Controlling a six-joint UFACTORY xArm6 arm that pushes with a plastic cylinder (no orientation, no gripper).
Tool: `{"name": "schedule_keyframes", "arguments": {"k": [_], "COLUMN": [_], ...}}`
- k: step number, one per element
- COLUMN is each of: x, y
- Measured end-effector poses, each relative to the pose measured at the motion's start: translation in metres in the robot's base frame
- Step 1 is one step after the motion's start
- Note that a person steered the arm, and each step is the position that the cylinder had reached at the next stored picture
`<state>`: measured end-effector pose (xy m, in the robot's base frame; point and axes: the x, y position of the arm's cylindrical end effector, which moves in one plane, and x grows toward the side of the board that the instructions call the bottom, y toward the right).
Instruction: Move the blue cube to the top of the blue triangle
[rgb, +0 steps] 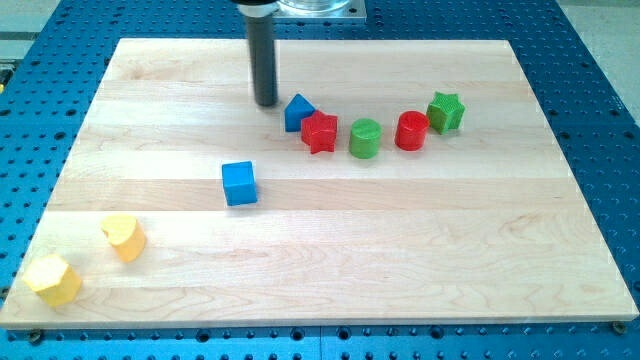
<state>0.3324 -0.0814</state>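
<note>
My tip (266, 103) is the round bottom end of a dark rod. It has no jaws to open or close, and it is not touching any block. It sits near the view's top, on the wooden board (420, 260).

Just to the view's right of my tip is the blue triangle (298, 112), with a small gap between them. The red star (320, 132) touches the blue triangle on its lower right side. Going on to the view's right there is a curved row: the green cylinder (365, 138), then the red cylinder (411, 131), then the green star (445, 111), which sits right beside the red cylinder.

The blue cube (239, 184) is lower down and a bit to the view's left of my tip. It stands alone, well apart from the blue triangle, with bare wood all around it.

Between the blue triangle and the board's top edge there is a strip of bare wood.

Far away in the view's bottom left corner are two yellow blocks. The yellow heart (124, 236) sits near the left edge. The yellow hexagon (53, 279) is almost at the corner, very close to the edges.
</note>
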Motion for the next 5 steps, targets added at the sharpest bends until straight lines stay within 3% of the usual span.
{"name": "schedule_keyframes", "arguments": {"k": [1, 2, 3, 4, 5], "x": [0.085, 0.107, 0.172, 0.153, 0.119], "y": [0.027, 0.079, 0.041, -0.028, -0.057]}}
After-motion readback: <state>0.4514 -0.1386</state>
